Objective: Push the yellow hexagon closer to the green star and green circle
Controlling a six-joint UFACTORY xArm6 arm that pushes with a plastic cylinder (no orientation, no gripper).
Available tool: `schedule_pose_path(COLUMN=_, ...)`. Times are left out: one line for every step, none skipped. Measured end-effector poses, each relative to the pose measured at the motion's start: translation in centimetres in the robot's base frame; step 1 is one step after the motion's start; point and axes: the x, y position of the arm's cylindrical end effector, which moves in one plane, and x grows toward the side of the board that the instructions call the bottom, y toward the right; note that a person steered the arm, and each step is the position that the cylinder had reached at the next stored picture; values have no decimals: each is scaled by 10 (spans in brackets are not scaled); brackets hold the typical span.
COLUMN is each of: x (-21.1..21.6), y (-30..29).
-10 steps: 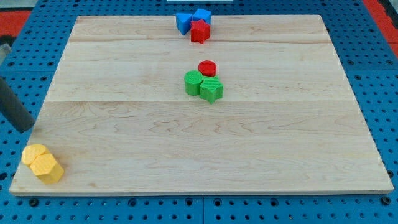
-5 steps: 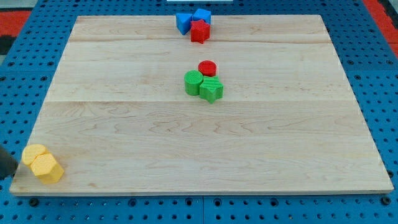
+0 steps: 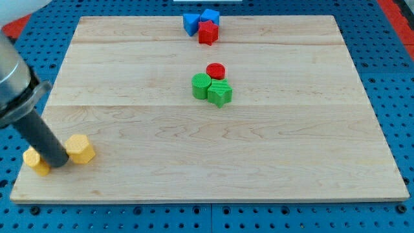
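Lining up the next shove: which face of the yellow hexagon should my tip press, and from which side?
Press the yellow hexagon on its lower-left face, from the view's bottom left. The green circle and green star lie up and right. My tip already sits there, between it and the other yellow block.

Single camera view: elevated, set at the near edge of the desk (image 3: 213, 162), looking obliquely down and across it; the whole wooden top is framed at moderate range.
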Motion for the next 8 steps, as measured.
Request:
schedule_pose_path(x=-24, y=16)
schedule_pose_path(x=-6, y=24)
schedule_pose_path(x=15, y=9)
schedule_pose_path(x=34, y=11)
schedule_pose_path(x=21, y=18)
schedule_pose_path(x=-13, y=39)
schedule_pose_path(x=-30, y=99)
schedule_pose_path(x=-29, y=120)
